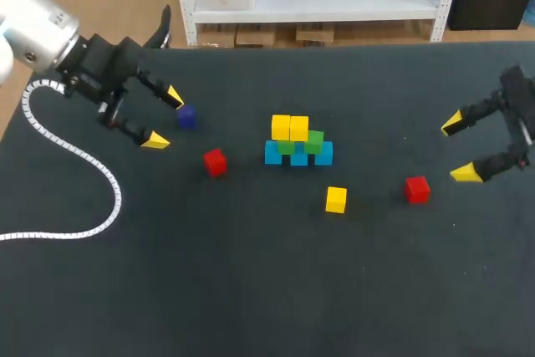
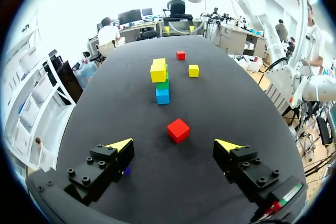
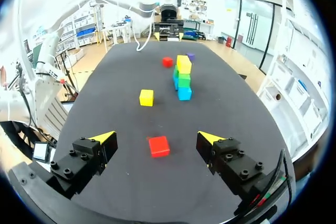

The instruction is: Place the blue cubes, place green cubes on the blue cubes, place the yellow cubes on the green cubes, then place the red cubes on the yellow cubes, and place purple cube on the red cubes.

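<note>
Near the middle of the counter point(image 1: 251, 290), a small stack: three blue cubes point(image 1: 298, 157) in a row at the bottom, two green cubes point(image 1: 314, 140) resting on them, two yellow cubes point(image 1: 290, 127) side by side on top of the green. No red or purple on the stack yet.

In front of the stack and slightly toward the right arm's side, a loose yellow cube point(image 1: 336, 199), lying alone on the counter. Left of the stack, the left red cube point(image 1: 215, 161); well off to the right, the right red cube point(image 1: 417, 189). Farther left and back, the purple cube point(image 1: 185, 116), flat on the counter.

Left pincer point(image 1: 164, 119) spread wide, nothing held, with the purple cube just beside one yellow tip; in the left wrist view only a sliver of purple peeking out by that finger. Ahead of this pincer point(image 2: 175, 145), the left red cube, apart from both fingers, with the stack beyond it.

Right pincer point(image 1: 460, 148) likewise spread wide and empty, at the right edge of the counter. From its wrist view, the right red cube just ahead of the pincer point(image 3: 156, 137), in line with the gap between the fingers but touching neither.

Along the counter's left side, a white coiled cable point(image 1: 84, 156) trailing from the left arm.
</note>
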Tool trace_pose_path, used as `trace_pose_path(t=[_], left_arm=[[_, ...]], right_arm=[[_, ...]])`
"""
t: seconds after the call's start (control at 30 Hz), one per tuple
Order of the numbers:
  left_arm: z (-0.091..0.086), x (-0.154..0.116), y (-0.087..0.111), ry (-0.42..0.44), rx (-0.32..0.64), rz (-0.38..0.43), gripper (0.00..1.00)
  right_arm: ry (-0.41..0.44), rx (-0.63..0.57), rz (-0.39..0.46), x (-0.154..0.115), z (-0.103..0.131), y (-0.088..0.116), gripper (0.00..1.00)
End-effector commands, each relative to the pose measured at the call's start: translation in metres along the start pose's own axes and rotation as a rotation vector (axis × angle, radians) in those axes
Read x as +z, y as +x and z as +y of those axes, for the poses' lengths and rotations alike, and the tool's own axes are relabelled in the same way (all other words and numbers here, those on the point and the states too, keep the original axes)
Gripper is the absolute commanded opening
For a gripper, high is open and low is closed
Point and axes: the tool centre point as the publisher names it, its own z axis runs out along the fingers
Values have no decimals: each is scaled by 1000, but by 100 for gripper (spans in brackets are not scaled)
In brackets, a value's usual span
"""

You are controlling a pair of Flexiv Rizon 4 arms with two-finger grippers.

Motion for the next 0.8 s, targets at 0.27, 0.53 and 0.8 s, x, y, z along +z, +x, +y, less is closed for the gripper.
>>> trace_pose_path(t=[0.27, 0.53, 0.8], left_arm=[[1, 0, 1, 1, 3, -2, 100], [1, 0, 1, 1, 3, -2, 100], [1, 0, 1, 1, 3, -2, 100]], right_arm=[[113, 23, -5, 58, 37, -32, 100], [99, 4, -3, 94, 34, -41, 100], [73, 17, 1, 133, 23, -39, 100]])
